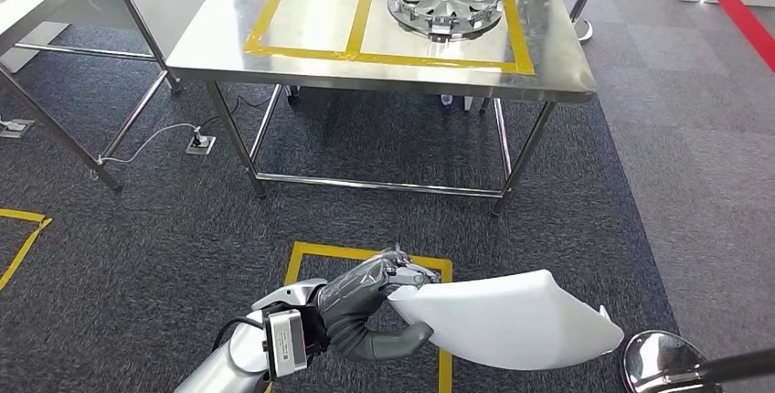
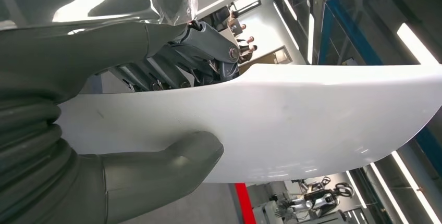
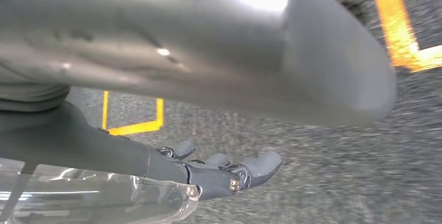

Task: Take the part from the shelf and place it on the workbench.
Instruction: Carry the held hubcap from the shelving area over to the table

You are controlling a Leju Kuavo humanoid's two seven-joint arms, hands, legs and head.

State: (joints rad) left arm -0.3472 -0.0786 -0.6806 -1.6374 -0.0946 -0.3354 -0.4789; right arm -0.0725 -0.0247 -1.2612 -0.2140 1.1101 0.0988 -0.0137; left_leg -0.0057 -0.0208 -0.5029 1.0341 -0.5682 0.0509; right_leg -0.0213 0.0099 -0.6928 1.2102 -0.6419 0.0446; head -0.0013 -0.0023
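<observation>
Workshop/lab: steel workbench, yellow floor tape, grey carpet.

The left arm is silver metal, with a black cable looping beside a small white box with a label at the wrist. Ahead of that box, the left hand wears a grey ribbed cover. The right hand has dark grey fingers, a screw, and clear plastic wrap.
</observation>
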